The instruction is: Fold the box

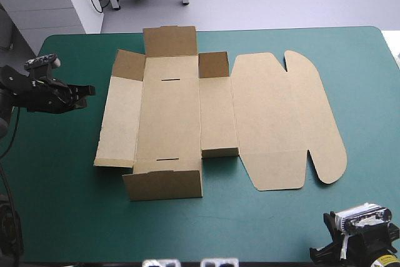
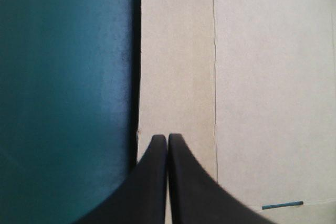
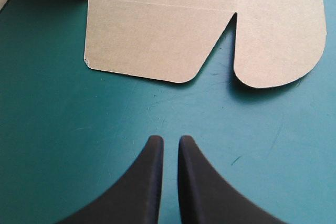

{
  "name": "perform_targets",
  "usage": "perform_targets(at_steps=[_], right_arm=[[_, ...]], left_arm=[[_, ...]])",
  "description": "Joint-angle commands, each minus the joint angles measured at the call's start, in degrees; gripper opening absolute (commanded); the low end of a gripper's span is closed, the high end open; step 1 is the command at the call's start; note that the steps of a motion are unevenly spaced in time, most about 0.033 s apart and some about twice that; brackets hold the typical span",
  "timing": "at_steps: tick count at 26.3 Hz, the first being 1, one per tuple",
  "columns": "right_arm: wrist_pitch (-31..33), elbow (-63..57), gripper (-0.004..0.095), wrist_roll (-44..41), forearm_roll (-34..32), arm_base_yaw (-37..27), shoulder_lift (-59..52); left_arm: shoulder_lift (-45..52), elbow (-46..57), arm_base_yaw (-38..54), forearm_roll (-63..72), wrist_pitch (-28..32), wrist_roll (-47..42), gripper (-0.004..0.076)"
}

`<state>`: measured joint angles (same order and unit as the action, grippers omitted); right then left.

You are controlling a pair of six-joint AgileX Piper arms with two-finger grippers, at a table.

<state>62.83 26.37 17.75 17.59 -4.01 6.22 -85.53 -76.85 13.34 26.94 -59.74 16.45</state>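
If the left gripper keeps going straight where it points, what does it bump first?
Most likely the box: its left side panel lies just ahead of the left gripper. The height is unclear, so it might pass above the board.

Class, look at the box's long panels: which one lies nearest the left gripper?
The outermost left wall panel: the left gripper points at its free edge. The slotted base and the rounded lid lie farther right.
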Motion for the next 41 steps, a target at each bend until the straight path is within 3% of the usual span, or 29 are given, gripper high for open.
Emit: perform_targets(at_steps=[1, 5, 12, 19, 21, 28, 33, 41], right_arm=[[-3.38, 1.21, 0.0089, 0.51, 1.15, 0.18, 0.85], [-3.38, 1.21, 0.0089, 0.51, 1.15, 0.18, 0.85], [-3.38, 1.21, 0.0089, 0.43, 0.94, 0.18, 0.85], [-3.38, 1.21, 0.0089, 0.39, 0.94, 0.18, 0.85], [-3.38, 1.21, 0.0089, 0.39, 0.94, 0.18, 0.85], [-3.38, 1.21, 0.0088, 0.39, 0.94, 0.18, 0.85], [-3.38, 1.21, 0.0089, 0.39, 0.83, 0.18, 0.85], [-3.38, 1.21, 0.0088, 0.39, 0.83, 0.18, 0.85]], left_arm=[[-3.92, -2.36, 8.31, 16.19, -5.51, 9.11, -0.0008], [-9.85, -2.36, 13.8, 23.43, -14.4, 17.18, -0.0008], [-13.53, -2.36, 13.72, 19.03, -14.4, 18.19, 0.002], [-13.53, -0.54, 13.72, 17.87, -14.4, 17.65, 0.0363], [-13.63, 1.43, 13.72, 19.02, -14.4, 18.26, 0.0411], [-14.57, 7.91, 13.72, 23.42, -13.61, 25.73, 0.0412], [-14.93, 8.24, 12.88, 24.23, -10.91, 25.6, 0.041], [-19.6, 8.24, 10.59, 28.2, -11.89, 25.75, 0.041]])
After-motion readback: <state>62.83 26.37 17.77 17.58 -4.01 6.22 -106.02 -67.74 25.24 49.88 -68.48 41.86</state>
